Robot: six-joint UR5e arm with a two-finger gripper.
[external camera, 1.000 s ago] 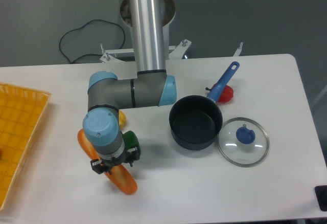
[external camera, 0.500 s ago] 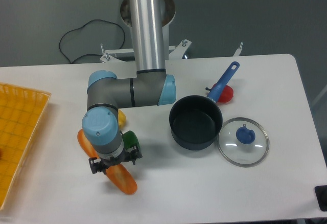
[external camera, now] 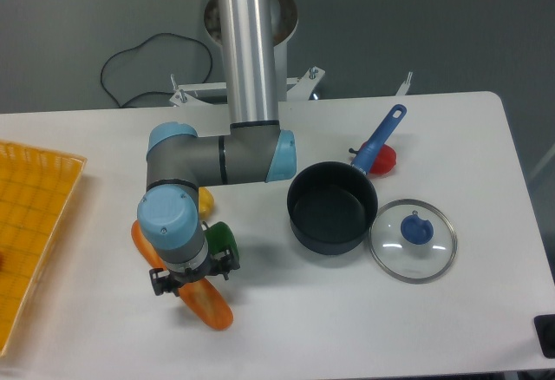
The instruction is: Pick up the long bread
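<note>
Left of the dark pot (external camera: 332,207) on the white table (external camera: 451,311), the long bread (external camera: 208,304) lies diagonally, its upper end peeking out left of the arm's wrist and its lower end free toward the table's front edge. The gripper (external camera: 192,283) sits directly over the bread's middle; whether its fingers are clamped on the loaf cannot be told from above. A green pepper (external camera: 223,239) lies below the wrist's pot-facing side, a yellow pepper (external camera: 206,199) just behind it. Right of the pot lies a glass lid (external camera: 413,240); far left, an orange tray (external camera: 30,224).
</note>
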